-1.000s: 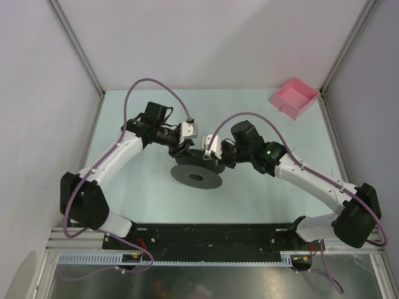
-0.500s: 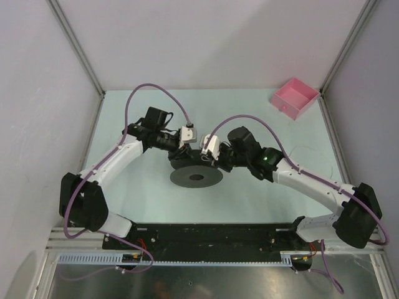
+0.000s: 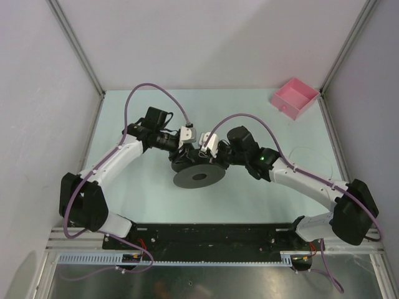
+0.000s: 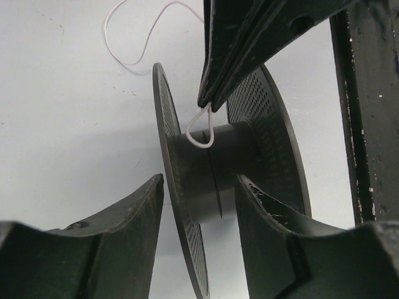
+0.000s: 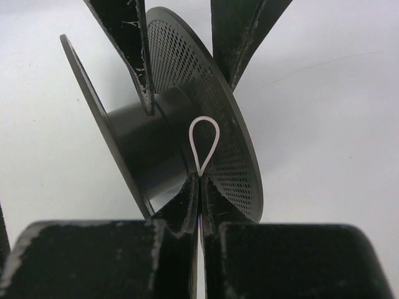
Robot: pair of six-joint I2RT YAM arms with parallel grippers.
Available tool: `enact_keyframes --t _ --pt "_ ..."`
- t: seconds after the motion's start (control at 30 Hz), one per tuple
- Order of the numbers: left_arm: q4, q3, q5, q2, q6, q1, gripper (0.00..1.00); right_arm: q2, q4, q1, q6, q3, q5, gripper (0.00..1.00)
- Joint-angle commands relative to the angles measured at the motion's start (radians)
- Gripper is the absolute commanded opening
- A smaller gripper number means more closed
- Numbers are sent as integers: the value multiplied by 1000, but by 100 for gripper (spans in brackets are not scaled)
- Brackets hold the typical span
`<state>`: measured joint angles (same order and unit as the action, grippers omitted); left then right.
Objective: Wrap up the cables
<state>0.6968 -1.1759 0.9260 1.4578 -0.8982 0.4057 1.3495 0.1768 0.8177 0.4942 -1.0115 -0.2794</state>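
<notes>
Since half a second ago the spool (image 3: 198,176) has tipped up, its disc rounder from above; the right pincer (image 5: 198,187) pinches shut on a loop of thin white wire (image 5: 204,142) between the flanges; the left pincer (image 4: 199,182) gapes astride one flange; pale green table (image 3: 249,205), grey walls (image 3: 206,43), pink box (image 3: 294,98); from above the wire is faintly visible.

Our two arms reach forward and bend inward, wrists almost meeting at centre. Our left gripper (image 4: 199,199) has its fingers spread wide, while our right gripper (image 5: 198,190) pinches a thin white wire (image 5: 200,167).
</notes>
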Motion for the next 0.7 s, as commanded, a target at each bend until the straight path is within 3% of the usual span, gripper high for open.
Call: enact_keyframes --t 0.0,0.27,0.67 --pt "-24 -19 74 -1 8 -1 55 16 -87 0 10 20 -16 0" --pt "-54 -14 106 16 82 -1 57 0 -293 34 -9 120 65 0" --pt "-250 83 35 -3 235 -2 55 0 -381 59 -43 166 139 0"
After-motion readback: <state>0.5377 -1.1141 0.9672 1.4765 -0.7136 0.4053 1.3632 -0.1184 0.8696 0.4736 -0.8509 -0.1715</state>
